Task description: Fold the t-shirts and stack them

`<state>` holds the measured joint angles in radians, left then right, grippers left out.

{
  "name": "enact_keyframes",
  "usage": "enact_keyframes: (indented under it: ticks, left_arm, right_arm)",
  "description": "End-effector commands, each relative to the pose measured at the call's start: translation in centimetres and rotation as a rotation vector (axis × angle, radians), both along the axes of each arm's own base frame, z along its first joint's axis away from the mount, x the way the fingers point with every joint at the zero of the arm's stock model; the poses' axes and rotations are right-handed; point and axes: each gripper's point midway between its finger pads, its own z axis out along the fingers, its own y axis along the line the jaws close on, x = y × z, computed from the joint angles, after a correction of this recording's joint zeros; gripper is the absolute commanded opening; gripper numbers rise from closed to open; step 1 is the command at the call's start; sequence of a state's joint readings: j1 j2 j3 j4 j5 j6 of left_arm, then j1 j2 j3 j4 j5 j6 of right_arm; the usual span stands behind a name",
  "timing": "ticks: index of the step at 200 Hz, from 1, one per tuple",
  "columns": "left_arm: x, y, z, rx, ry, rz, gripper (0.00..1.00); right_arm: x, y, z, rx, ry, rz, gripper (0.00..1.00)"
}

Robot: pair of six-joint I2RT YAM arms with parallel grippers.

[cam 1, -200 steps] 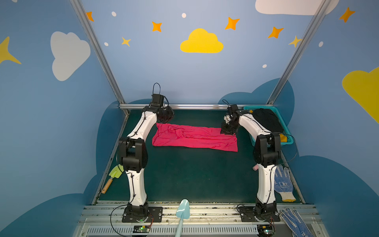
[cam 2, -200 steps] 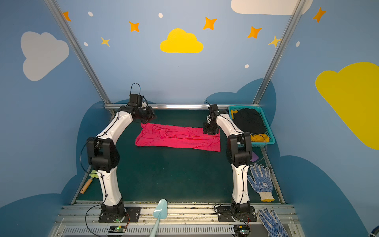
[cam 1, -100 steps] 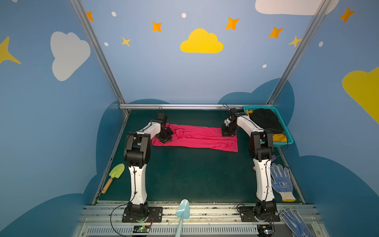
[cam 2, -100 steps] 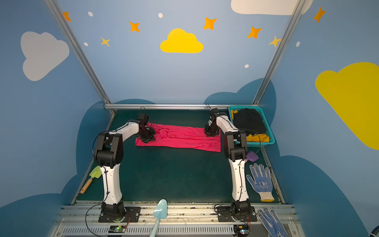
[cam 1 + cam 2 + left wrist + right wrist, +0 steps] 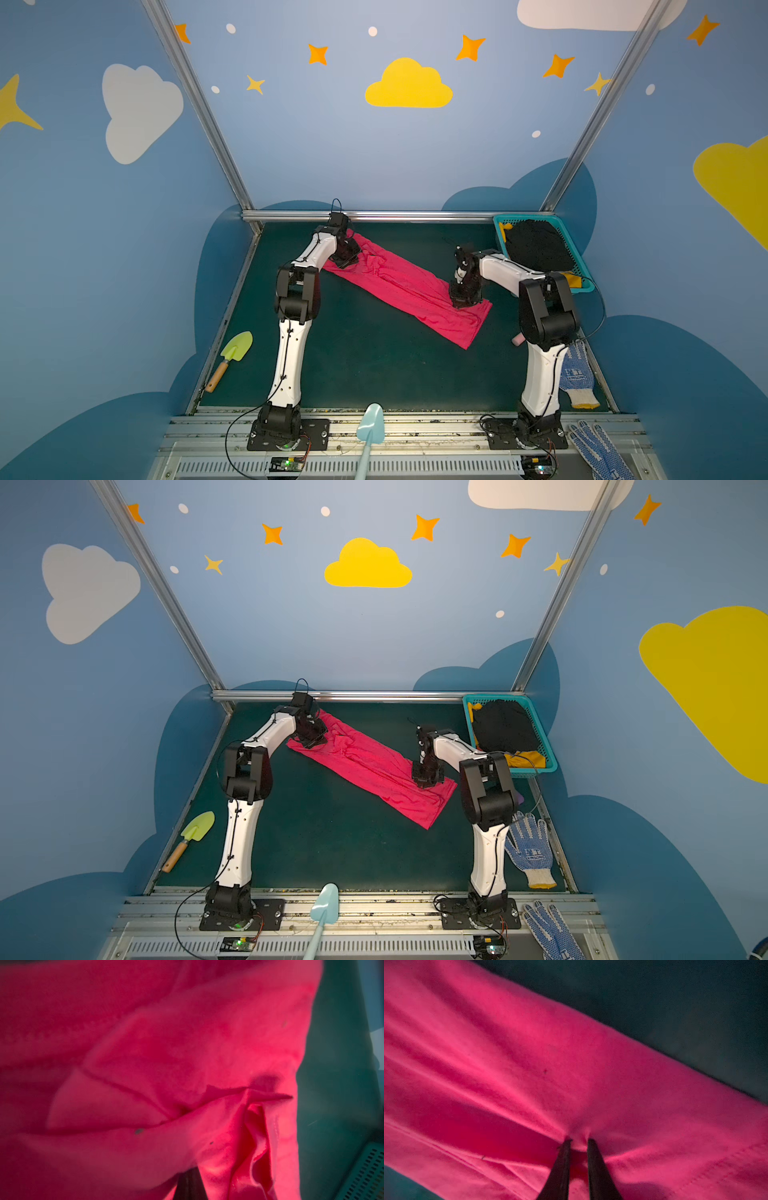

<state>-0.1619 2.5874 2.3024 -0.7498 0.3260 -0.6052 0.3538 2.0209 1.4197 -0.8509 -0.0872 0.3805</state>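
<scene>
I see the shirt (image 5: 405,286) stretched diagonally across the mat (image 5: 353,357); my left gripper (image 5: 345,261) is clamped on its far end, my right gripper (image 5: 464,302) pinches cloth by the near end

Legible text, numbers, brands or signs in my views: none.

1. Glove (image 5: 530,854), on the mat just right of my right arm (image 5: 488,856): a blue block print on its back, seen in both top views (image 5: 575,376). It is too small to read, and I cannot tell whether it is letters or a logo.

2. T-shirt (image 5: 409,286), left of that arm: plain pink cloth, stitching only.
</scene>
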Motion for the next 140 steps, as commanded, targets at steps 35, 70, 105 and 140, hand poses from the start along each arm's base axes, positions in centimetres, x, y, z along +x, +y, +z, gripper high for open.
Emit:
enact_keyframes:
  ticks: [35, 70, 105, 140]
  left_arm:
    - [1.4, -10.3, -1.5, -0.19, -0.03, -0.136, 0.05]
    - [3.4, -13.5, -1.7, -0.328, -0.09, -0.076, 0.05]
    - [4.8, -14.7, -1.8, -0.37, -0.141, -0.032, 0.05]
    - [5.8, -15.6, -0.7, -0.439, -0.182, -0.011, 0.05]
  right_arm:
    - [-11.7, 4.6, -2.8, 0.001, 0.209, -0.002, 0.21]
    - [-15.9, 10.5, -2.7, 0.058, 0.241, 0.086, 0.22]
    - [-17.2, 12.8, -2.6, 0.034, 0.239, 0.117, 0.25]
    - [-17.0, 13.6, -1.5, 0.042, 0.19, 0.134, 0.3]
